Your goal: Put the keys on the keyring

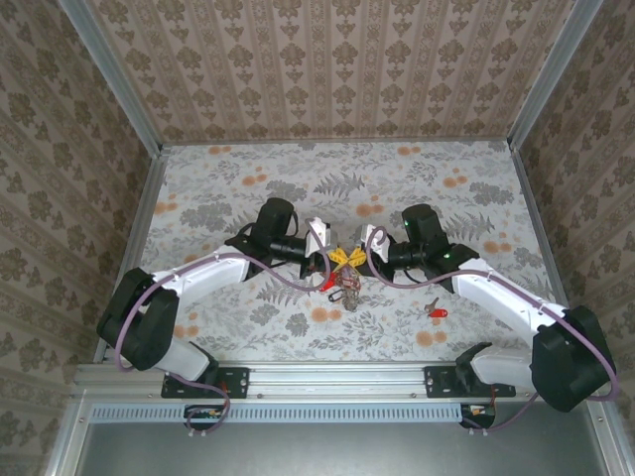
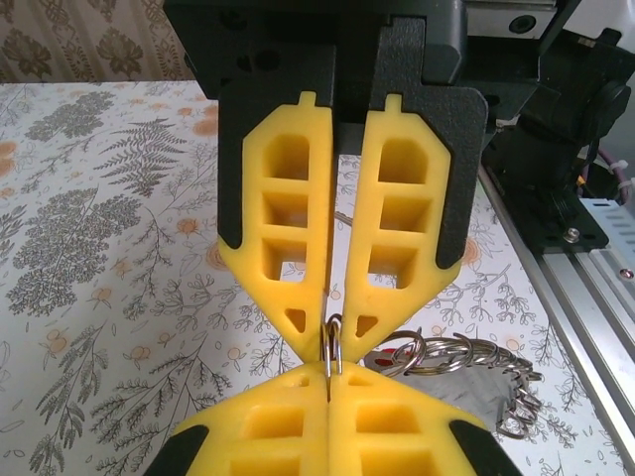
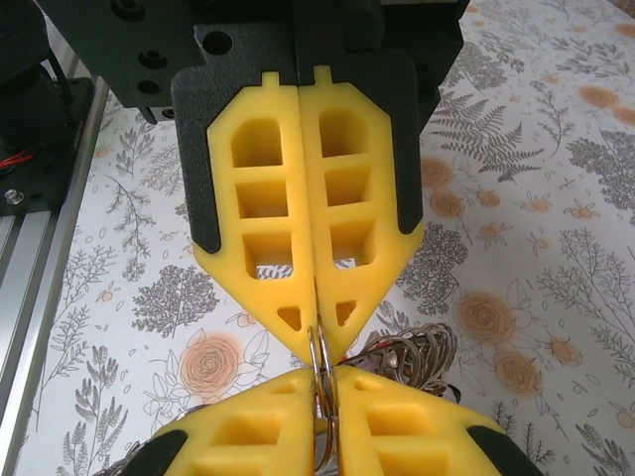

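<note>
Centre of the table [image 1: 248,198], top view: both arms reach inward and meet tip to tip. The left gripper [image 1: 337,261] and right gripper [image 1: 355,257] face each other, yellow fingers almost touching.

Left wrist view: we see the keyring [image 2: 332,357] edge-on, a thin double wire loop standing upright between the two sets of fingertips. The left gripper's fingers [image 2: 288,248] are clenched, with no slit between them, and their tips pinch the lower edge of the ring. The opposing pair comes down from above, and the ring's upper edge runs into its gap.

Right wrist view: the right gripper's own fingers [image 3: 268,218] stand slightly apart, and the ring emerges right at the tips. We read this as not yet a grasp on the ring; we see a small gap.

So the keyring is held off the table, gripped by the left gripper only.

A chain of small rings [image 2: 451,352] hangs off the keyring toward the near rail [image 2: 585,288].

From above, a cluster of keys [image 1: 345,290], partly red, sits just below the meeting point. We cannot tell whether it touches the cloth.

One loose red key [image 1: 435,311] lies flat on the table, well to the right of the cluster, beside the right forearm.
</note>
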